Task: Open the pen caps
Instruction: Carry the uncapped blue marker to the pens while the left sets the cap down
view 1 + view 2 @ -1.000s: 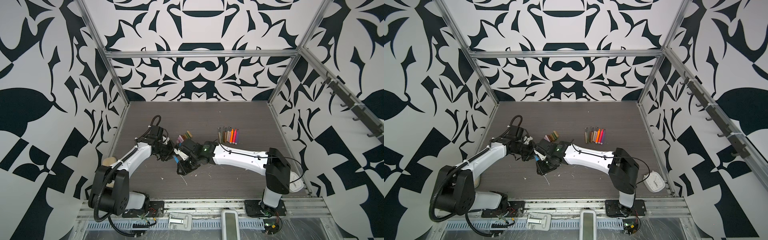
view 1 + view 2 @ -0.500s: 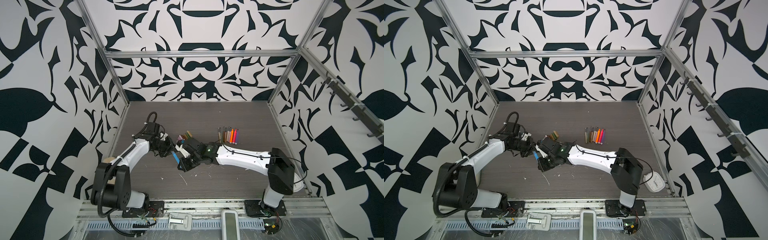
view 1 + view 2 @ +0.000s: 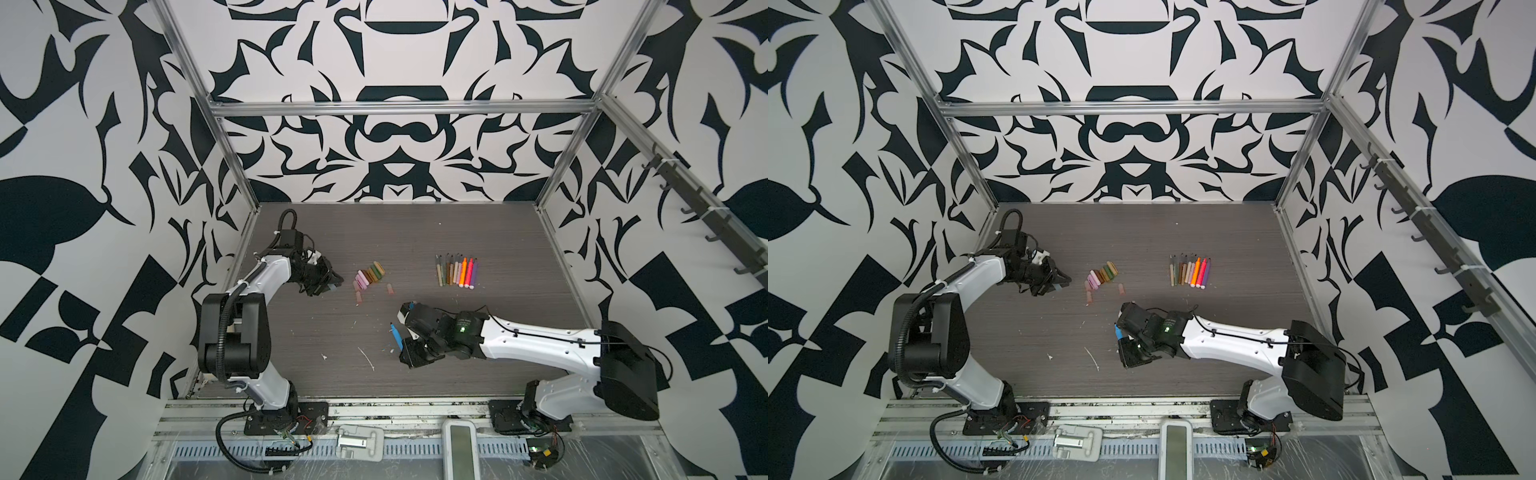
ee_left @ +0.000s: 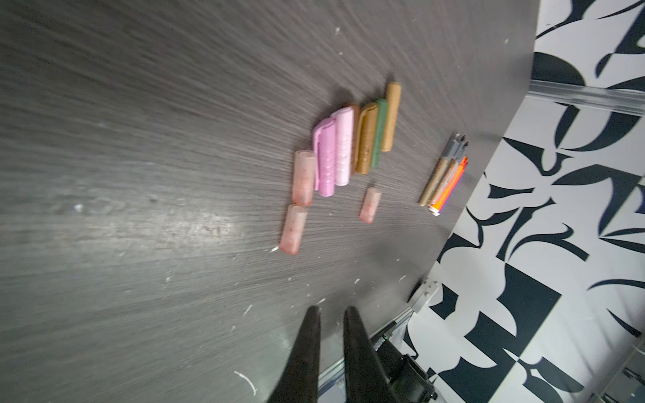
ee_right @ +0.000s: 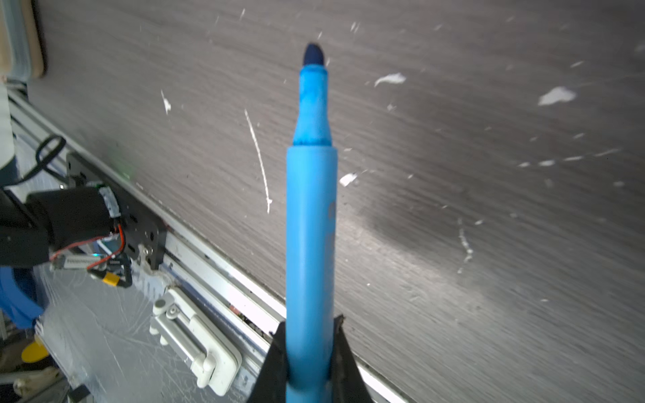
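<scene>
Risk one: right gripper (image 5: 309,335) pinches the blue pen (image 5: 310,209) only at its tail end, with the bare tip sticking far out over the table (image 5: 488,174). Long lever, small grip. A fast swing could twist it loose, and a low pass would likely ink the table.

Risk two: setting it by the pen row (image 3: 456,272), right of centre in both top views, could start those round barrels rolling.

Pen caps (image 3: 370,276) lie bunched left of centre, with three pale pink ones at the edge or just apart. Left gripper (image 3: 334,282) hangs just left of them, and a careless move would scatter them.

Left fingers (image 4: 307,349) sit close, leaving a thin slit. The wrist view shows nothing between the tips. Top views show a bluish patch there, too small to read. Blue cap: not found. Both wrist views are clear enough.
</scene>
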